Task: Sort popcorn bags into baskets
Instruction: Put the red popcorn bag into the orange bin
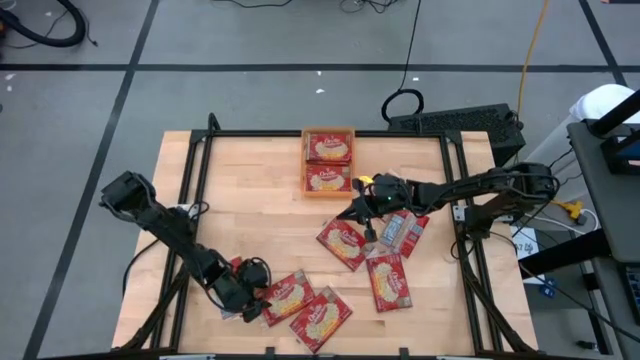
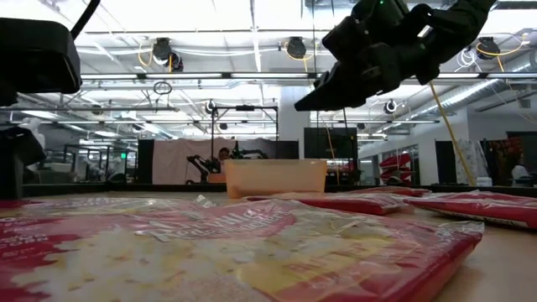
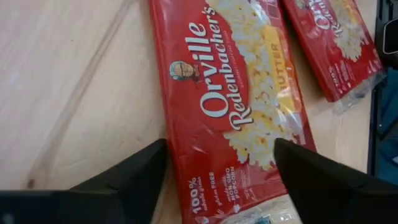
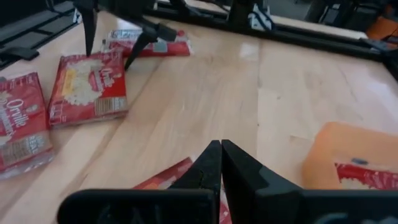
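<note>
The orange basket (image 1: 328,185) stands at the table's far middle with two red popcorn bags (image 1: 328,148) lying flat in it. Several more bags lie flat on the wood nearer me, one (image 1: 403,232) with its grey back up. My left gripper (image 3: 221,180) is open near the front left. Its fingers stand on either side of the near end of a face-up bag (image 3: 236,93), also seen in the high view (image 1: 285,295). My right gripper (image 4: 221,158) is shut and holds nothing. It hangs above the table just in front of the basket (image 4: 354,155), over a bag (image 1: 343,243).
A black metal frame (image 1: 325,133) runs round the tabletop. Bare wood (image 1: 250,190) lies between the basket and the left arm. A black box and cables sit beyond the far right corner. In the low view a bag (image 2: 252,252) fills the foreground.
</note>
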